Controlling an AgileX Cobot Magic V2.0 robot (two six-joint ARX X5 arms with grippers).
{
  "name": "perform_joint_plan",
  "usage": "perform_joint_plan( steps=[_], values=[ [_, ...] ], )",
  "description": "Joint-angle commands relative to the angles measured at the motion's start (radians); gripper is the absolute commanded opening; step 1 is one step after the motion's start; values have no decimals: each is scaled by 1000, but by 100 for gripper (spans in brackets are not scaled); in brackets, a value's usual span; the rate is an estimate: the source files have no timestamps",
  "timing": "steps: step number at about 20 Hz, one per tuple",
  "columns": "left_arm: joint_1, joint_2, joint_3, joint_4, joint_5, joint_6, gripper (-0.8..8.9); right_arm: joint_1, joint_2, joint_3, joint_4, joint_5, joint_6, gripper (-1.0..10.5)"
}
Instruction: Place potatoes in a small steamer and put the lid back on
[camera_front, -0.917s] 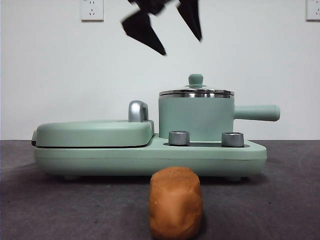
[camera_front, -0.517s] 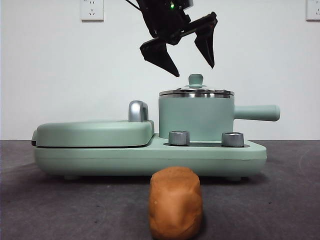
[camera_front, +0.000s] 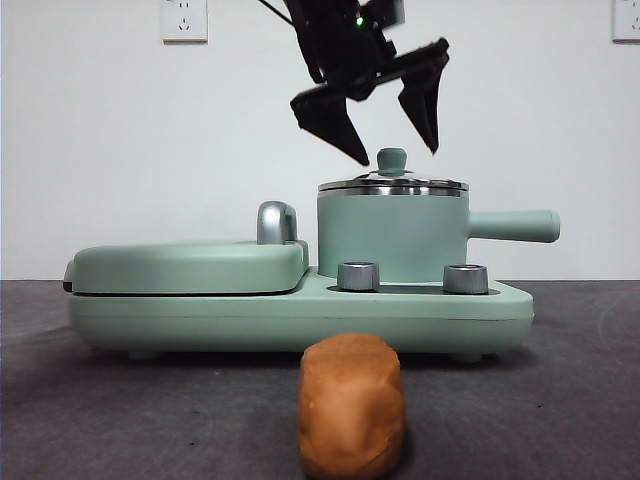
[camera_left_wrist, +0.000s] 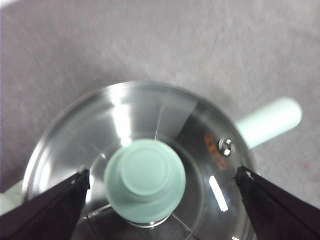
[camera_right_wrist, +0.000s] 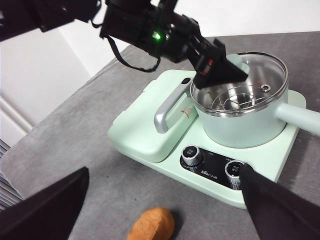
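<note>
A gray tabletop holds a long green cooker. On the left side of the cooker lies a flat green cover with a shiny silver handle at its right end. Next to that handle, on the right part of the cooker, stands the small green pot. Its straight green handle sticks out to the right. The glass lid sits on the pot and has a little green knob on top. Below the pot, on the front of the cooker, are two silver dials. The left tool hangs right over the lid. It is wide open and holds nothing. One black tip is on the left of the knob and the other is on the right, and they do not touch it. From the left wrist, the knob shows between the two tips, with the lid around it. In front of the cooker, near its middle, the orange-brown potato lies alone on the tabletop. The right tool is also wide open and holds nothing. It waits high up on the near side, above the potato and well apart from the pot.
</note>
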Motion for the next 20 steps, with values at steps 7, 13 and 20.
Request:
perform_joint_plan(
  steps=[7, 13, 20],
  values=[
    [-8, 29, 34, 20, -28, 11, 270, 3, 4, 15, -8, 2, 11, 478],
    [-8, 29, 34, 20, -36, 34, 11, 3, 4, 15, -9, 1, 11, 478],
    [0, 2, 166, -58, -36, 32, 8, 10, 74, 57, -87, 81, 28, 479]
  ],
)
